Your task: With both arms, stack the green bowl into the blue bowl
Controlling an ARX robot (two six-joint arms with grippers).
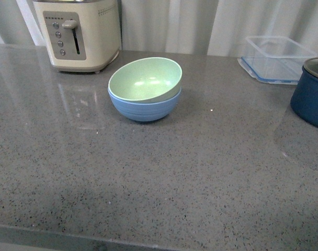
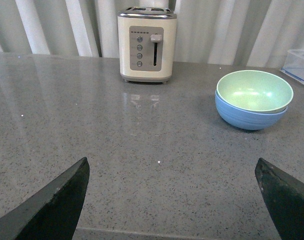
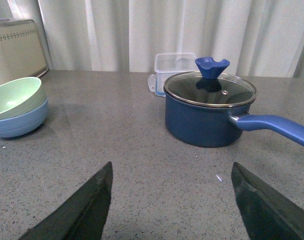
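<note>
A kitchen is shown. A speckled grey stone countertop [image 1: 159,178] is seen, on which a cream toaster [image 1: 80,34], a navy saucepan [image 3: 209,112] with a glass lid, and a clear plastic food container [image 1: 276,57] are set, with pale curtains [image 3: 142,32] hung behind.

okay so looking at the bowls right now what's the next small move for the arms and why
Probably none beyond keeping both arms back. The green bowl already sits inside the blue bowl, slightly tilted. The left gripper and right gripper are open, empty and apart from the bowls.
</note>
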